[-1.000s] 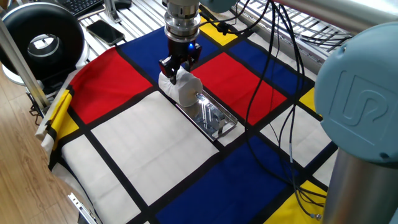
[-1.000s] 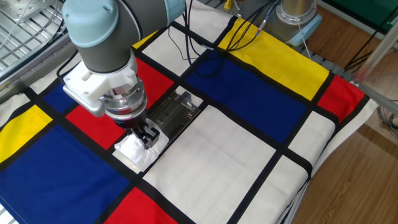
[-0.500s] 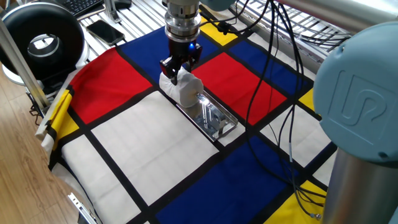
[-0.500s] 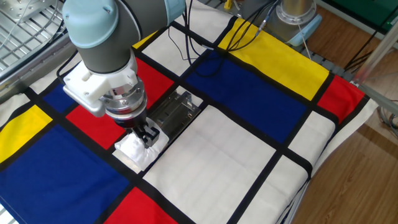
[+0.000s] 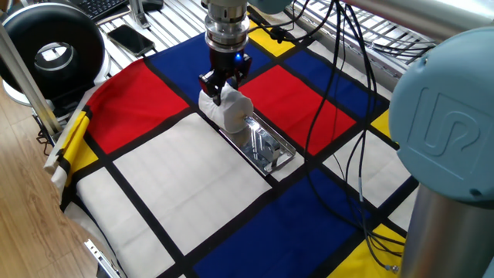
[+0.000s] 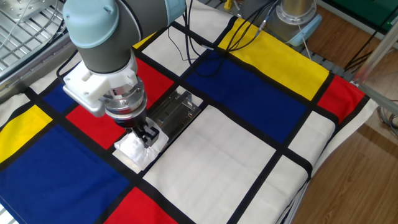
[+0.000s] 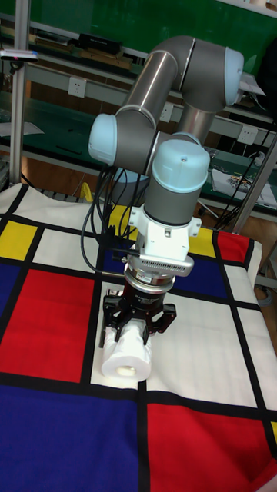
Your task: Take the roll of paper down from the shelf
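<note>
The white roll of paper (image 5: 231, 113) lies on its side at the far end of the shiny silver shelf (image 5: 267, 148), which rests flat on the checked cloth. My gripper (image 5: 219, 87) comes straight down over the roll, one black finger on each side of it, pressing its flanks. In the other fixed view the roll (image 6: 138, 150) pokes out below the gripper (image 6: 147, 134), with the shelf (image 6: 178, 107) behind it. The tall fixed view shows the roll's hollow end (image 7: 128, 360) under the gripper (image 7: 135, 326); the shelf is hidden there.
A large black reel (image 5: 52, 49) and a dark phone (image 5: 130, 38) sit at the table's far left. Black cables (image 5: 340, 77) hang over the red and blue squares. The arm's grey-blue joint (image 5: 448, 147) fills the right side.
</note>
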